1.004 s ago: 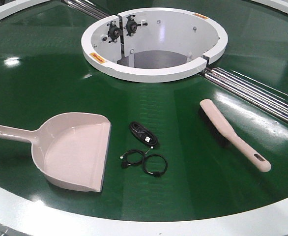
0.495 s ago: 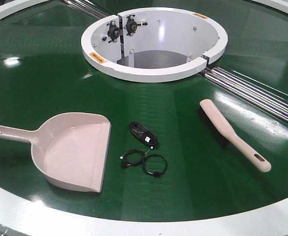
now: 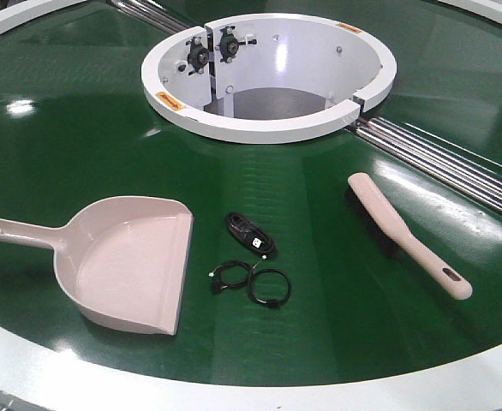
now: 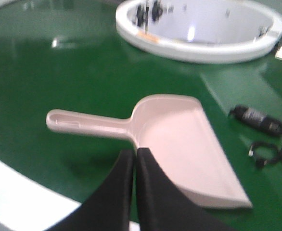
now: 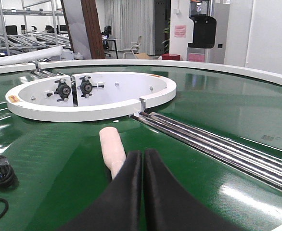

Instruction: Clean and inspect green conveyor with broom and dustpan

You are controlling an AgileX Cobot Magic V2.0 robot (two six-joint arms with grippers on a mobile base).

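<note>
Jaws pressed together on both arms: L by pale pink-beige plastic dustpan (image 4: 179, 139), R by slim pink-beige black-bristled broom (image 5: 112, 147), on glossy dark-green conveyor (image 3: 80, 145).

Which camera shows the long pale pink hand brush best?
The exterior front-facing view: the pale pink plastic brush with black bristles lies whole on the glossy green conveyor, slotted handle included. The right wrist view shows only its rounded tip beyond the right gripper. The left wrist view misses it.

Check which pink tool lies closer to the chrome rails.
The broom, the slim brush with black bristles, lying near the rails on the right. The dustpan, the wide scoop, sits left of the black cables, farther away.
</note>
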